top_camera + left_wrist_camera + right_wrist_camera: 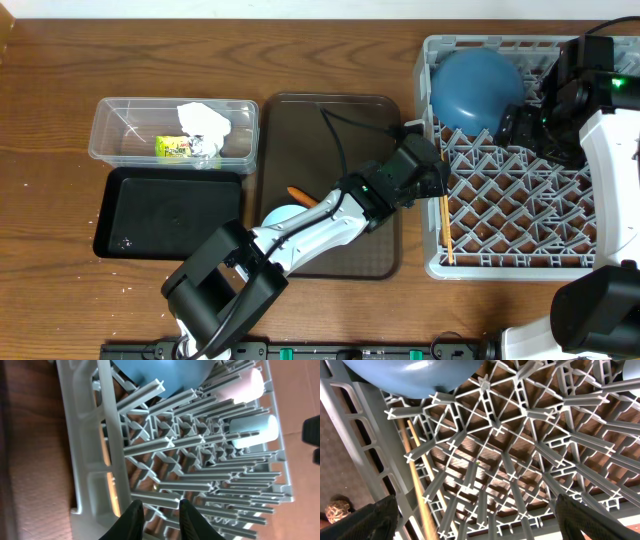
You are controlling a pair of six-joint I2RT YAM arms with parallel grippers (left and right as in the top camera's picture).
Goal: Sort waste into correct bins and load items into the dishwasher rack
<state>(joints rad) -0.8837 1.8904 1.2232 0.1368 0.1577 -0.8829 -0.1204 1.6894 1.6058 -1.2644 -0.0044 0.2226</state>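
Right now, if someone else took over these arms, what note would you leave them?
Left gripper: slightly open, empty, over the rack's left edge.
Right gripper: wide open, empty, over the rack.
Done: dark-blue bowl, pink cup, light-blue cup and chopsticks are in the rack; napkin and wrapper are in the clear tub.
To do: carrot and pale bowl, partly under the left arm, on the brown tray; brown food lump beside the carrot.

The grey rack (520, 210) at frame right holds a dark-blue bowl (475, 88) in its upper-left corner and chopsticks (446, 230) along its left wall.
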